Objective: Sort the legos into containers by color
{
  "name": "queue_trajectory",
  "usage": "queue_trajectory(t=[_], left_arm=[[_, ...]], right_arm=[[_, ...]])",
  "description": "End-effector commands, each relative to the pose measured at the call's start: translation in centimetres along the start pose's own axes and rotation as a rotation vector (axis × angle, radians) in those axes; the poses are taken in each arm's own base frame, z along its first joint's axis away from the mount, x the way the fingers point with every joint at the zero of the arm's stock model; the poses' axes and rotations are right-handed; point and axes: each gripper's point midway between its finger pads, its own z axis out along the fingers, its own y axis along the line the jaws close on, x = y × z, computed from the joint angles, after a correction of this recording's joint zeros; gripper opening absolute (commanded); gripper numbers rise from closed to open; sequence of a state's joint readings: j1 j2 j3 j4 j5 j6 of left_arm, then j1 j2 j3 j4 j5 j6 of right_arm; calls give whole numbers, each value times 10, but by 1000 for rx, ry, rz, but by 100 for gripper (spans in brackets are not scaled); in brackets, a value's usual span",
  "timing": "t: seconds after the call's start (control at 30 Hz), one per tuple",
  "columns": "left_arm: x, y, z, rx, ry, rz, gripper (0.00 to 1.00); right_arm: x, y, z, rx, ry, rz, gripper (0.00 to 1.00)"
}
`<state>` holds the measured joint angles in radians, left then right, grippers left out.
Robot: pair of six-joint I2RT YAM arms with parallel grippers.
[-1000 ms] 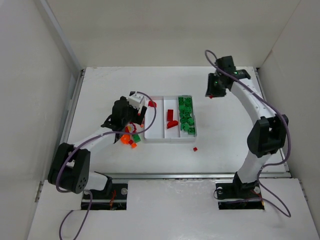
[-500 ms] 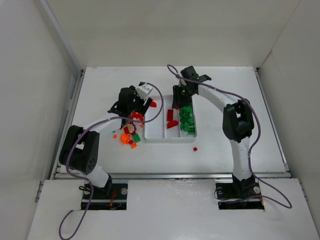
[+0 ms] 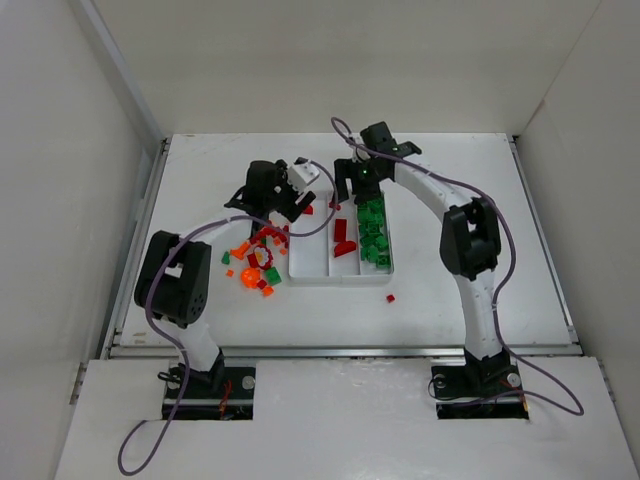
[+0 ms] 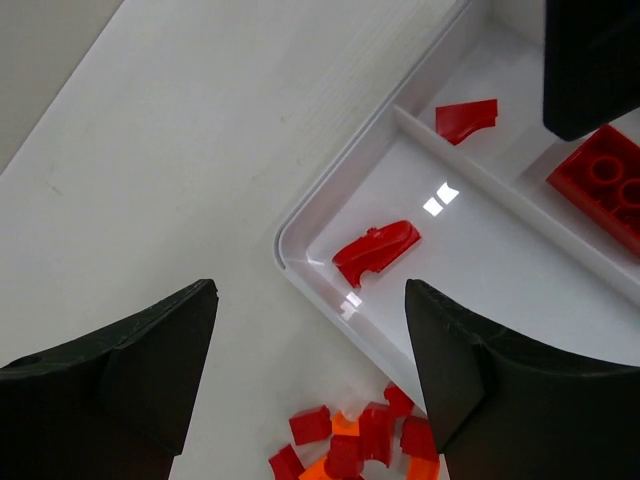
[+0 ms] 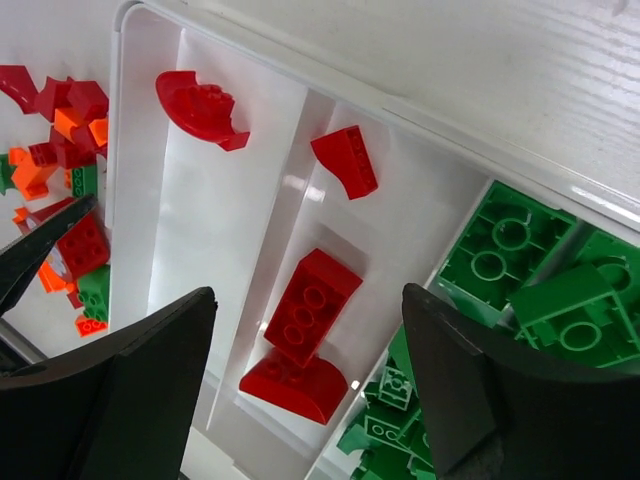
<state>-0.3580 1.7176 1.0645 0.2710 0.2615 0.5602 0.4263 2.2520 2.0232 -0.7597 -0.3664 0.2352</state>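
The white tray [image 3: 300,279] has three long containers. Green legos [image 3: 373,235] fill the right one, dark red legos [image 3: 343,236] lie in the middle one, and one curved red piece [image 4: 377,250] rests in the left one. Loose red, orange and green legos [image 3: 256,262] are heaped on the table left of the tray. My left gripper [image 3: 284,207] hangs open over the tray's far left corner, empty [image 4: 310,340]. My right gripper [image 3: 347,192] is open above the far end of the middle container, over a red brick [image 5: 312,305], holding nothing [image 5: 305,350].
One small red piece [image 3: 390,298] lies alone on the table in front of the tray's right end. In the right wrist view the loose heap [image 5: 60,130] lies just outside the tray's left wall [image 5: 118,150]. White walls enclose the table.
My right arm swung in from the far right to the tray's far end and opened; a small red piece now lies in the middle container. My left gripper shifted toward the tray's far left corner.
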Motion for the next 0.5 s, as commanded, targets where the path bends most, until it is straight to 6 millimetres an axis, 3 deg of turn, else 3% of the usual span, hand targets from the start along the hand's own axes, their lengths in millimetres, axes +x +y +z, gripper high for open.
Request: queue_trajectory(t=[0.0,0.07,0.13,0.2,0.23,0.3,0.37,0.43,0.47], left_arm=[[-23,-10,5,119,-51,86,72],[-28,-21,7,202,-70,122,71],[-13,-33,12,285,-28,179,71],[-14,-39,13,348,-35,239,69],[-1,-46,14,394,3,250,69],[-3,-43,18,419,-5,342,69],[8,-47,26,456,29,357,69],[-3,-38,34,454,17,394,69],[13,-42,36,497,54,386,69]], right_arm=[[-34,3,-39,-26,-102,-25,81],[-36,-2,-51,-19,-119,-15,81],[-38,-14,-61,-5,-135,-7,81],[-36,-25,-66,15,-138,1,81],[-31,-36,-64,27,-125,9,81],[-32,-41,-74,35,-136,8,81],[-31,-44,-77,32,-136,16,81],[-27,-50,-76,39,-128,20,81],[-20,-55,-72,51,-110,20,81]])
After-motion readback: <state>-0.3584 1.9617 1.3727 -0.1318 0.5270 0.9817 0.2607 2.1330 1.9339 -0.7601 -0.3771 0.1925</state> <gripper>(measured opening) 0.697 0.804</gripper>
